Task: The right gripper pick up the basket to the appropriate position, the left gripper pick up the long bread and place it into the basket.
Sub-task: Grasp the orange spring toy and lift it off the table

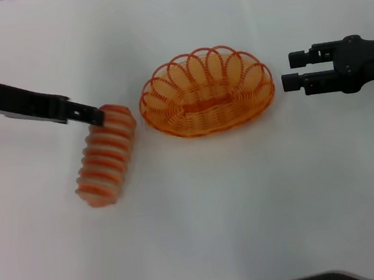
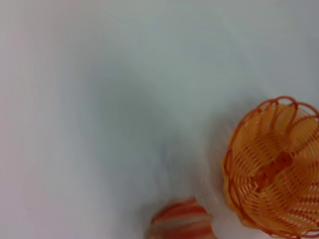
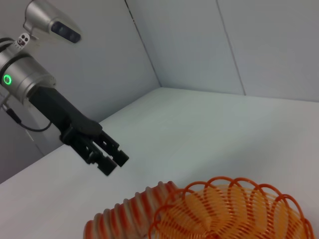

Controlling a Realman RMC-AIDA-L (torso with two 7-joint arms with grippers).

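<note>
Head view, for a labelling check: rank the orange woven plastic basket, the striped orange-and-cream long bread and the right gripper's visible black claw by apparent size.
1. Orange woven plastic basket.
2. and 3. Striped orange-and-cream long bread and black right gripper: similar, gripper cropped.

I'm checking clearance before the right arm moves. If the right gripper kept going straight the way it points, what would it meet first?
Most likely the basket. In the head view the right gripper points left at the basket's near rim, with bare table between them. Its height above the table is unclear, so it might pass over the rim.

Bright, even overhead light, soft faint shadows; the left wrist view is blurred.
</note>
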